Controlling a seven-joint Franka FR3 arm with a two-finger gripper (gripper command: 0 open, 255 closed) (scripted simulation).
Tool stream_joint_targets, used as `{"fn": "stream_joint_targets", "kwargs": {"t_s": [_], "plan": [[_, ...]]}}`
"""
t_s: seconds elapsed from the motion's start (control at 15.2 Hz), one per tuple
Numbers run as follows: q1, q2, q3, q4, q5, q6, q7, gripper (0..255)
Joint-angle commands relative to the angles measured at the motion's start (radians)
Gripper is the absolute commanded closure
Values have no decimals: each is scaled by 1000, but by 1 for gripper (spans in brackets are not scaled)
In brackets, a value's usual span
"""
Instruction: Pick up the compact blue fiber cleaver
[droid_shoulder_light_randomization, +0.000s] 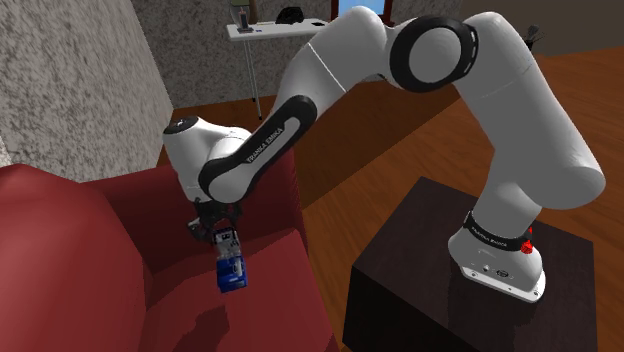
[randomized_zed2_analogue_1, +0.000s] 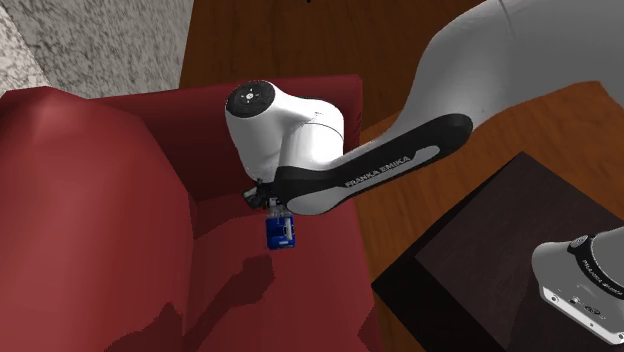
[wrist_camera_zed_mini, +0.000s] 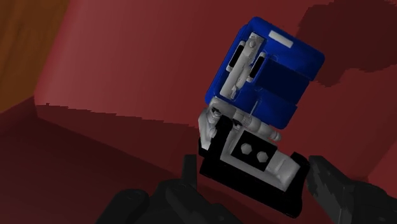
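The fiber cleaver (droid_shoulder_light_randomization: 231, 272) is a small blue block with a grey and black base. It hangs from my gripper (droid_shoulder_light_randomization: 222, 240), which is shut on its base end, blue end pointing down. It is in the air above the red sofa seat (droid_shoulder_light_randomization: 260, 310) and casts a shadow there. In the second exterior view the cleaver (randomized_zed2_analogue_1: 279, 232) dangles below the gripper (randomized_zed2_analogue_1: 270, 208), just under the white wrist. In the wrist view the black fingers (wrist_camera_zed_mini: 331, 184) clasp the black and grey base, and the blue body (wrist_camera_zed_mini: 267, 70) sticks out past the gripper (wrist_camera_zed_mini: 254, 175).
The red sofa's backrest (droid_shoulder_light_randomization: 70, 250) rises at the shoulder view's left, and its arm (droid_shoulder_light_randomization: 290, 200) runs beside the wrist. The dark stand (droid_shoulder_light_randomization: 400, 270) sits on a wooden floor (droid_shoulder_light_randomization: 360, 150). A white table (droid_shoulder_light_randomization: 270, 30) stands far back by the grey wall (droid_shoulder_light_randomization: 70, 70).
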Motion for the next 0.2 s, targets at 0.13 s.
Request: {"fn": "stream_joint_targets", "kwargs": {"t_s": [0.13], "plan": [[-5,-22,5,-3,6,-19,-5,255]]}}
